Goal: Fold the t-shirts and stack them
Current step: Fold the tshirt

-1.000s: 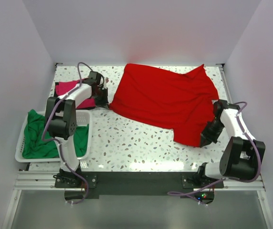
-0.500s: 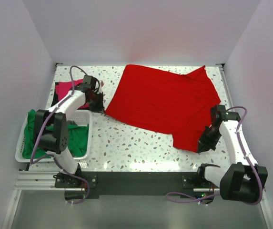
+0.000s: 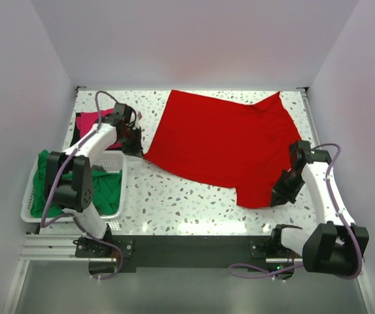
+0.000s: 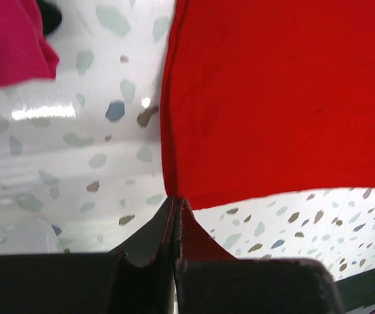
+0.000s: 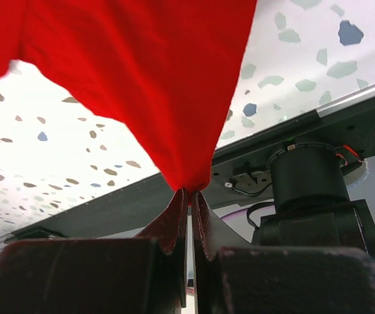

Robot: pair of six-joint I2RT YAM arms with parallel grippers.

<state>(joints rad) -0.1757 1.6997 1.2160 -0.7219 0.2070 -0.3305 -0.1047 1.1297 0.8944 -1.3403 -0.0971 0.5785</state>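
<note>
**Red tee pinched at two corners**

Both arms have hold of the red tee [image 3: 226, 147], which lies spread across the far right of the table [image 3: 187, 199]. The left gripper [image 3: 137, 149] is clamped tight on its left corner. The right gripper [image 3: 281, 195] is nipped onto the near corner, and the cloth tents up from the jaws. The pink tee [image 3: 90, 122] sits at the far left, just behind the left gripper. The green tee [image 3: 51, 186] is heaped in the white basket [image 3: 112, 162] at the near left.
</note>
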